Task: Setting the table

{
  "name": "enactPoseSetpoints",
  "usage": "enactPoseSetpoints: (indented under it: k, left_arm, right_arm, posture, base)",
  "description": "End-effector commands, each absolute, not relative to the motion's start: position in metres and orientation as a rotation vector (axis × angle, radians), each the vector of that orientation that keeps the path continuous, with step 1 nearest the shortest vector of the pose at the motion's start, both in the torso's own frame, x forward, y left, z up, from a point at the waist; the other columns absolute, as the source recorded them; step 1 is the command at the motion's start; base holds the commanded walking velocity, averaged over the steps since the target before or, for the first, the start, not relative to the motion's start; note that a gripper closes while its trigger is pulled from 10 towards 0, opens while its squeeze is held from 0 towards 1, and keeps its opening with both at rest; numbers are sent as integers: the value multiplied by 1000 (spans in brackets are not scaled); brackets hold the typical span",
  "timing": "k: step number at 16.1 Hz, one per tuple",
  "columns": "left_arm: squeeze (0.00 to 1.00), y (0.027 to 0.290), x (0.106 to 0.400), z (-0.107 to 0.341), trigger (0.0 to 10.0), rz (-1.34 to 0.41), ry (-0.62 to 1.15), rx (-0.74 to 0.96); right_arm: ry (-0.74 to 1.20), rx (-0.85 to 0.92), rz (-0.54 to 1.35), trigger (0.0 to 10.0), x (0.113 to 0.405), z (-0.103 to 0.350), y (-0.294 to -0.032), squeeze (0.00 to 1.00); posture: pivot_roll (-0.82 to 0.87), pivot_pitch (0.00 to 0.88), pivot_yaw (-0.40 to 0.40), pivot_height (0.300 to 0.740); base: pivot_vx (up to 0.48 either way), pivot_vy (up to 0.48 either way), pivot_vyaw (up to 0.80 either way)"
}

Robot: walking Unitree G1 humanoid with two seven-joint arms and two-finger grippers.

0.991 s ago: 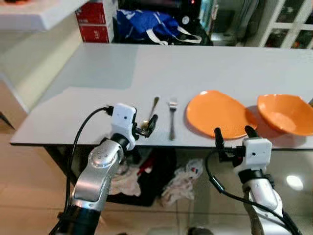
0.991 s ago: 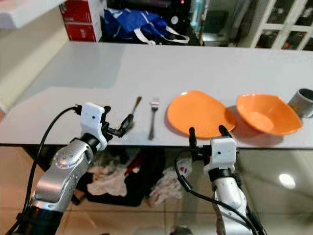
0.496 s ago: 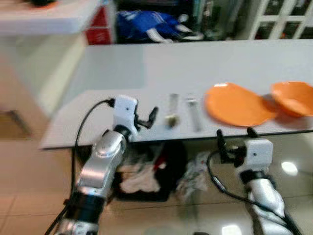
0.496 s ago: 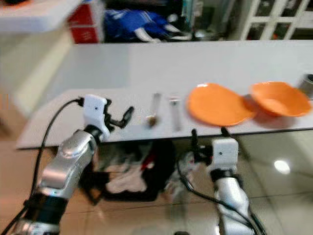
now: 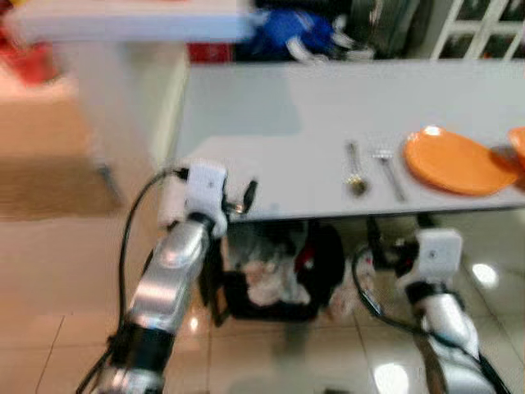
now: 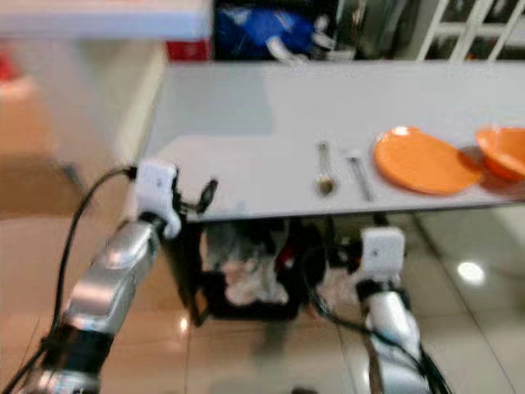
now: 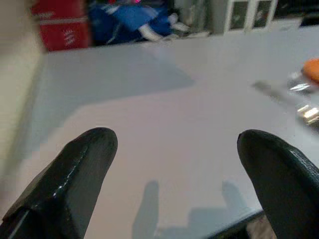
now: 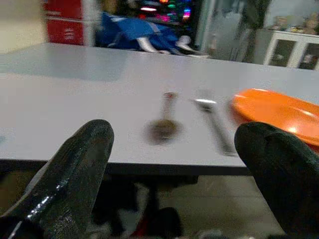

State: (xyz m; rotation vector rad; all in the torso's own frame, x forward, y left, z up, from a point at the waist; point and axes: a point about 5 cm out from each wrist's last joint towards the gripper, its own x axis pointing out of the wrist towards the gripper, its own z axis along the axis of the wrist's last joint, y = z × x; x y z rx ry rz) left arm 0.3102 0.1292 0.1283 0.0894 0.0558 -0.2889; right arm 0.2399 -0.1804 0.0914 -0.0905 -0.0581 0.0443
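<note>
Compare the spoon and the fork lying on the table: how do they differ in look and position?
The spoon ends in a rounded bowl at the table's near edge, while the fork is slim along its length, its prongs too blurred to make out. The spoon lies farther from the orange plate; the fork lies between spoon and plate. Both are metal, lie flat and roughly parallel on the white table, apart from each other and untouched by either claw.

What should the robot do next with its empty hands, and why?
Probably turn or step away to fetch the next piece. Both the left gripper and right gripper are open and hold nothing, at the near edge of the table. The spoon, fork and orange plate already lie side by side, so nothing here seems to need moving.
</note>
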Motion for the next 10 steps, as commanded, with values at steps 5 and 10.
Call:
enactPoseSetpoints:
  k: [5,10]
  left_arm:
    - [0,132,312,132,10000,-226,35,109]
    - [0,133,309,131,10000,-199,36,114]
  right_arm:
    - [-57,-82,85,10000,247,94,-177,0]
    - [-63,-81,104,10000,252,96,-176,0]
  posture:
    - [-96,0,-16,736]
    - [-90,0,-26,736]
  base:
    - [0,466,0]
    - [-210,363,0]
